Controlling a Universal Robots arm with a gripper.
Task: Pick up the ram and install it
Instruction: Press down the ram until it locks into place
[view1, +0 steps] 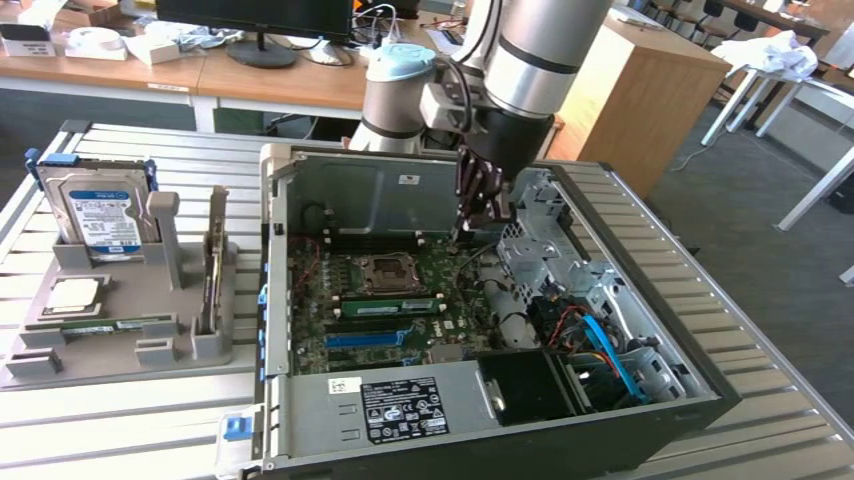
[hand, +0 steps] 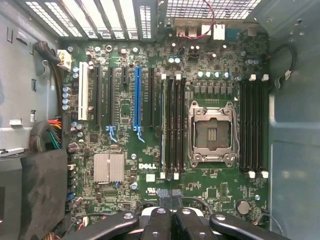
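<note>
Hanging inside the open computer case (view1: 274, 300), the gripper (view1: 489, 215) had its fingers pressed together, with nothing seen between them. And the ram (view1: 387, 303)? That green stick stood in a slot just beside the empty processor socket (view1: 396, 272), apart from the gripper. Tight quarters: a metal drive cage (view1: 550, 240) sat close on the exterior view's right of the fingers, with a blue cable (view1: 601, 345) nearer the camera. From the wrist, the closed fingertips hovered above the motherboard (hand: 150, 175) near the black memory slots (hand: 175, 125). Outside the case, a grey holder (view1: 120, 345) carried a hard drive (view1: 96, 215) and another green stick (view1: 100, 325).
</note>
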